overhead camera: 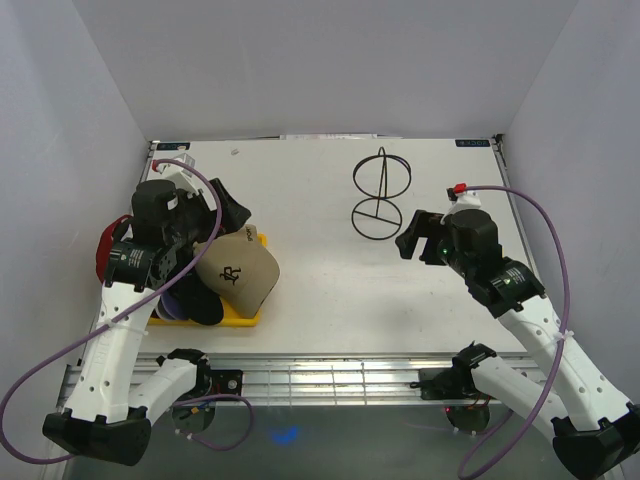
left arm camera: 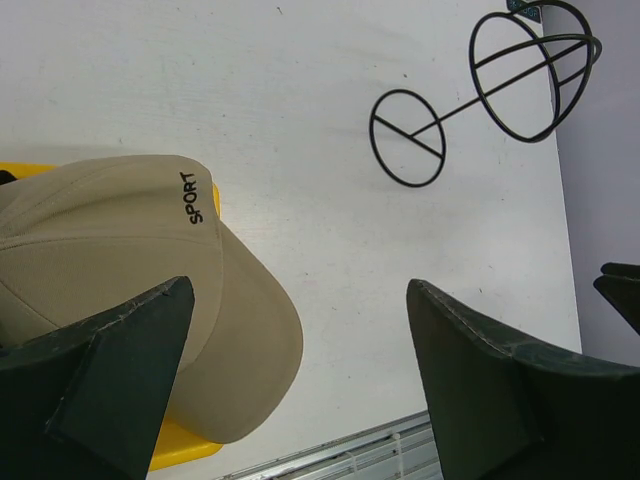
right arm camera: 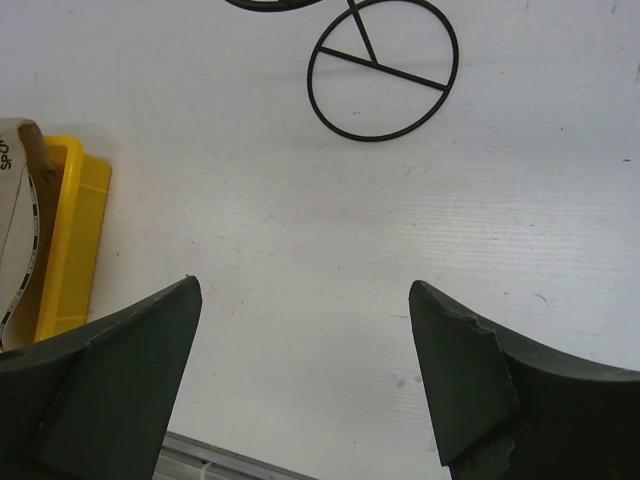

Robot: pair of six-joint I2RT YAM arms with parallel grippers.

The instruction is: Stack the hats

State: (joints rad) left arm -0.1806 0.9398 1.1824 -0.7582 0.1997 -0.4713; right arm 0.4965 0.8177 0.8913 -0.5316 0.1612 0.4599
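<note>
**Hats heaped in tray, both tools apart**

Left tool (left arm camera: 300, 290): jaws wide, empty, over the tan cap (overhead camera: 238, 275) topping the hat pile (overhead camera: 195, 303) in the yellow tray (overhead camera: 246, 319), near-left corner of the worktop (overhead camera: 320, 300). Wire stand (overhead camera: 378, 195): toward the far edge. Right tool (right arm camera: 305, 288): jaws wide, empty, by the right edge.

The hats (overhead camera: 205, 303) lie heaped at the overhead view's 9 o'clock. A tan cap (overhead camera: 237, 275) with a dark logo sits topmost, crown up. A black cap (overhead camera: 230, 210) shows at its 8 o'clock, a red cap (overhead camera: 103, 250) at 9.
</note>
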